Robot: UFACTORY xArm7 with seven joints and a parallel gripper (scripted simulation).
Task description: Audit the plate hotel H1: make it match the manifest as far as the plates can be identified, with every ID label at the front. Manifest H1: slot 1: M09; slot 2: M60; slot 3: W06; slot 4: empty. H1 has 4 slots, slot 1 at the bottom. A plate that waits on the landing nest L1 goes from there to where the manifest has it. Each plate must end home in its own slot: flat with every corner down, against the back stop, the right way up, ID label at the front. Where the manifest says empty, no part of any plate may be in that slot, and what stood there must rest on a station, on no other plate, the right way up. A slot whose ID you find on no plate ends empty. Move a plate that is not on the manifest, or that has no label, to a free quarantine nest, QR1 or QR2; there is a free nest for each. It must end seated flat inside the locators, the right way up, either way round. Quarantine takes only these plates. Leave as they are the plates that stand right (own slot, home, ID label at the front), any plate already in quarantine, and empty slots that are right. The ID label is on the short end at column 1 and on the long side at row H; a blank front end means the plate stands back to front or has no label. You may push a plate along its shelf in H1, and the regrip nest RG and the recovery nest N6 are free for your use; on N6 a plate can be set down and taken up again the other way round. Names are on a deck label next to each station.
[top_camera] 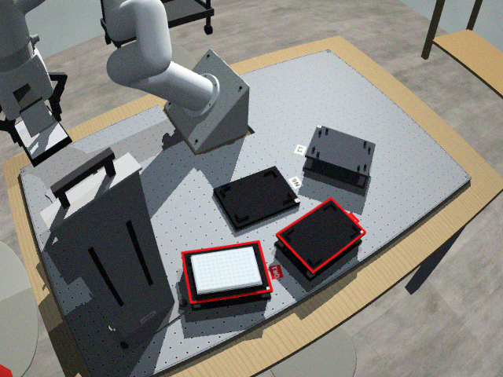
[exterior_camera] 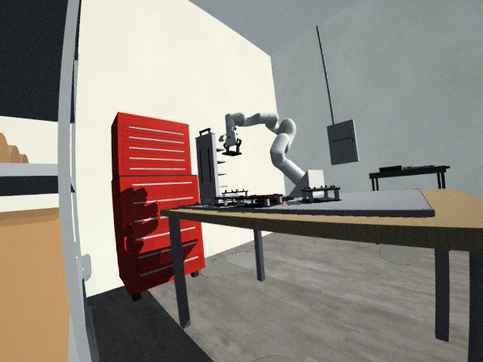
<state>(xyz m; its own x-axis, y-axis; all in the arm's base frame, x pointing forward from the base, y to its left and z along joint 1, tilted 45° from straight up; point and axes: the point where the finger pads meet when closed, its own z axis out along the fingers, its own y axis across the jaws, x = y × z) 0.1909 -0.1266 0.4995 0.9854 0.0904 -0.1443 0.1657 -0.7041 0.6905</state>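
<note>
My gripper (top_camera: pixel 34 122) (exterior_camera: pixel 232 148) is shut on a plate (top_camera: pixel 44 141) (exterior_camera: pixel 233 153) with a pale top and black skirt. It holds the plate level in the air, off the left back corner of the deck. In the exterior view the plate hangs just in front of the upper shelves of the plate hotel H1 (top_camera: pixel 101 243) (exterior_camera: pixel 205 167), apart from them. The hotel is a grey tower with a black handle on top; its slots and any labels are too small to read. A white plate (top_camera: pixel 225 269) sits in a red-framed quarantine nest (top_camera: pixel 189 276).
A second red-framed quarantine nest (top_camera: pixel 299 222) stands empty at the front right. The flat black nest N6 (top_camera: pixel 255 196) and the raised grey landing nest L1 (top_camera: pixel 339 155) are also empty. The arm's grey base block (top_camera: pixel 214 105) stands at the back.
</note>
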